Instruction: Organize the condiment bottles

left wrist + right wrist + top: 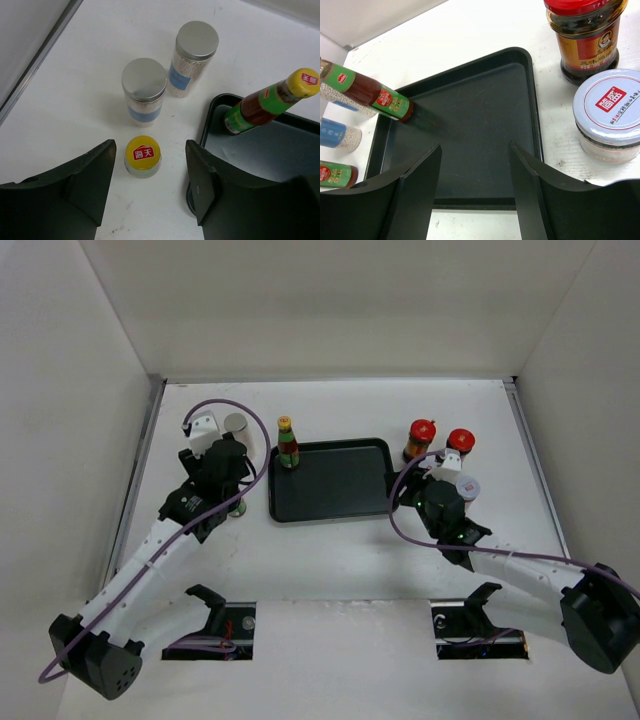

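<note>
- While the left end effector hangs open and empty, a yellow-capped bottle with a green label stands on the bench between its fingers, untouched.
- A second bottle stands in the black tray, at a corner.
- The right end effector is open and empty, near a red-lidded jar and a pale-lidded jar.

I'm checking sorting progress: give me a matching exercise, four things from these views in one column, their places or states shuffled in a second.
1 two grey-topped white cylinders
2 two red-lidded dark jars
3 black rectangular tray
4 left gripper

a on the table, right of the tray
b open, straddling a yellow-capped bottle standing on the table
c on the table, left of the tray
d holds one slim yellow-capped green-labelled bottle in its far left corner

Pairs: 1-c, 2-a, 3-d, 4-b
</note>
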Robot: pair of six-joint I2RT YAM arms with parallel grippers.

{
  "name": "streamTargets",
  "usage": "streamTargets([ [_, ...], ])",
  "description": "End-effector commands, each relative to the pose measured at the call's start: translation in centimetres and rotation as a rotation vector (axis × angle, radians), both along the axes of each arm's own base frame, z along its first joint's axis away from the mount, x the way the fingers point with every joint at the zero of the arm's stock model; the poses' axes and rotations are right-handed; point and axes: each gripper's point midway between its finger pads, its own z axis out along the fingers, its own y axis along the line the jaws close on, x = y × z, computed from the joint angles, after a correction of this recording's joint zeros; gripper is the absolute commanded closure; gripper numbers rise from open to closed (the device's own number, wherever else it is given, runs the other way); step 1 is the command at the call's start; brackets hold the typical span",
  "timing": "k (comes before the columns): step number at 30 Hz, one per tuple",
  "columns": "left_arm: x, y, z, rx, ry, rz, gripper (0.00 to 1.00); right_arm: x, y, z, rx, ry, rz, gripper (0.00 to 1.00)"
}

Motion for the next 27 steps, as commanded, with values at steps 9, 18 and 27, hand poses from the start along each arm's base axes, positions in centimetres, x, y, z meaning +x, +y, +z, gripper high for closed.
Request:
streamTargets([
  [9, 0.5, 0.9, -2.9, 0.017, 0.056, 0.035, 0.53, 0.3, 0.5, 1.5, 0.050, -0.045, 0.009, 0.37],
  [18, 1.3, 0.1, -4.1, 0.003, 0.075, 0.003, 0.57, 0.4, 0.5, 1.3, 0.047, -0.040, 0.009, 0.37],
  [27, 0.9, 0.5, -4.8, -0.004, 0.084, 0.009, 0.66, 0.3, 0.5, 1.5, 0.050, -0.045, 0.009, 0.37],
])
